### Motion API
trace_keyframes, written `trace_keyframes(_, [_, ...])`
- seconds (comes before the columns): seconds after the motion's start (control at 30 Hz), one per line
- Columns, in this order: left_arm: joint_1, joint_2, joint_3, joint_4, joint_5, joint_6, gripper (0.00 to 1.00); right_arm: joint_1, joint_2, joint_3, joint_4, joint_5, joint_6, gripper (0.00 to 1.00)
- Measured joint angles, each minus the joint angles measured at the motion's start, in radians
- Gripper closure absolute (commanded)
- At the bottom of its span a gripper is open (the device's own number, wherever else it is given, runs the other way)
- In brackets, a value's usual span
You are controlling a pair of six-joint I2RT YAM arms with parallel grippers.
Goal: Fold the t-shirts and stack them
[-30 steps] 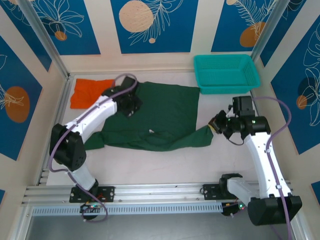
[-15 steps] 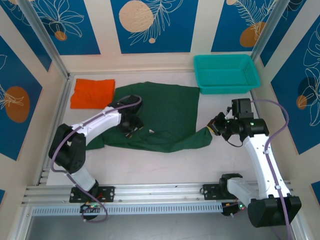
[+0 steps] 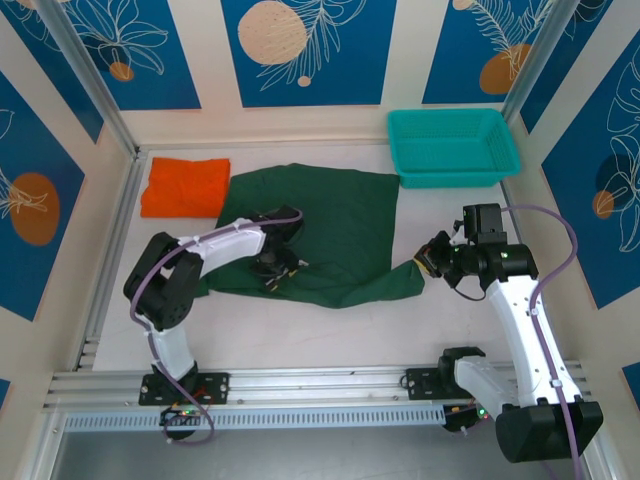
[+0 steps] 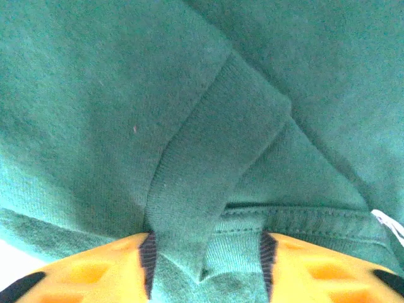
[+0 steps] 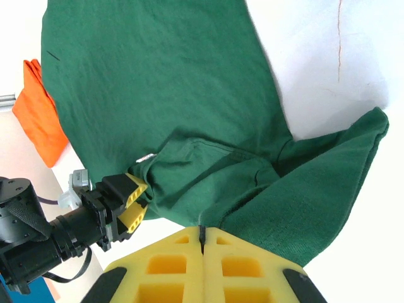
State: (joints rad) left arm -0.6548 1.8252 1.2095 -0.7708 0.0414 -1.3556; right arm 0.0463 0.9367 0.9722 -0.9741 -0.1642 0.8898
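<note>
1. a white surface (image 3: 300, 330) sits boxed in by cream walls with blue leaf-print panels; a metal rail (image 3: 320, 385) runs along its near edge, where both arms are bolted.
2. the green shirt (image 3: 340, 215) lies spread across the middle of the surface, its near edge rumpled and one sleeve drawn out to the right.
3. the orange shirt (image 3: 185, 187) lies folded in the far left corner, just beside the green shirt's far left corner.
4. a teal basket (image 3: 455, 180) stands in the far right corner, near the green shirt's far right corner but apart from it.
5. the left hand (image 3: 275, 268) is down on the green shirt near its near edge; the left wrist view has a ribbed fold of green cloth lying between the yellow fingers (image 4: 95, 271).
6. the right hand (image 3: 430, 258) is at the tip of the drawn-out sleeve; in the right wrist view its yellow fingers (image 5: 164, 259) are pressed together, pinching the green cloth's edge.
7. bare surface lies between the shirt's near edge and the rail, and at the right between the sleeve and the side wall.
</note>
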Motion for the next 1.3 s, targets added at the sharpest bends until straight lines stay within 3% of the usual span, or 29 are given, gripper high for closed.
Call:
trace_keyframes(0.13, [-0.004,0.000,0.000,-0.001,-0.001,0.000,0.65,0.000,0.000,0.000,-0.005,0.000,0.000,1.00])
trace_keyframes(0.27, [-0.004,0.000,-0.001,-0.001,0.000,0.002,0.51,0.000,0.000,0.000,-0.006,0.000,0.000,1.00])
trace_keyframes(0.37, [-0.006,-0.002,-0.001,-0.008,-0.007,0.003,0.53,0.000,0.000,0.000,-0.006,0.000,0.000,1.00])
trace_keyframes(0.67, [-0.024,-0.018,-0.032,-0.021,-0.023,0.002,0.68,0.000,0.000,0.000,-0.006,0.000,0.000,1.00])
trace_keyframes(0.87, [-0.038,-0.018,-0.034,-0.036,-0.043,0.005,0.98,0.000,0.000,0.000,-0.006,0.000,0.000,1.00])
trace_keyframes(1.03, [-0.027,-0.044,-0.026,-0.082,-0.090,0.031,1.00,0.000,0.000,0.000,-0.007,0.001,0.000,1.00])
trace_keyframes(1.17, [0.019,-0.085,0.072,-0.140,-0.120,0.113,1.00,0.000,0.003,0.009,-0.009,0.002,0.000,1.00])
trace_keyframes(1.3, [0.120,-0.066,0.349,-0.174,-0.099,0.249,1.00,-0.004,0.058,0.098,-0.015,0.000,-0.003,1.00])
